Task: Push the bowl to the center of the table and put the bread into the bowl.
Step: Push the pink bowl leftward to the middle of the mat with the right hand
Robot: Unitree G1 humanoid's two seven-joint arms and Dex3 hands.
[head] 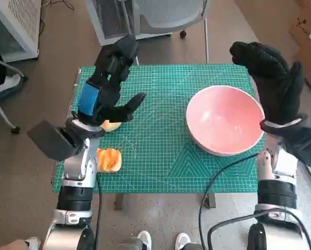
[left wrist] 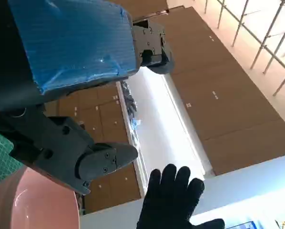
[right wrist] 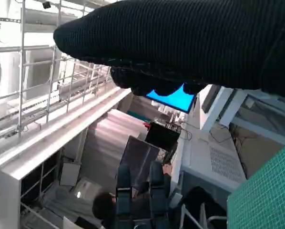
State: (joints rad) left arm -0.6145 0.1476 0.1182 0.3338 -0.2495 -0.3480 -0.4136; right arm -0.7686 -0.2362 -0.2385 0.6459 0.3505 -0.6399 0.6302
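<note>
A pink bowl (head: pixel 225 120) stands on the right half of the green mat (head: pixel 160 151); its rim also shows in the left wrist view (left wrist: pixel 33 200). A piece of bread (head: pixel 108 159) lies near the mat's front left edge. A second pale piece (head: pixel 112 125) peeks out under my left hand. My left hand (head: pixel 107 86) is raised above the mat's left side, fingers spread, holding nothing. My right hand (head: pixel 272 78) is lifted beside the bowl's right rim, fingers up and apart, empty; the left wrist view catches it too (left wrist: pixel 173 198).
A grey chair base (head: pixel 145 18) stands beyond the table's far edge. A white rack (head: pixel 12 26) is at the far left. A black cable (head: pixel 223 172) crosses the mat's front right. Shoes (head: pixel 163 240) show below the table's front. A person (right wrist: pixel 109 207) sits in the right wrist view.
</note>
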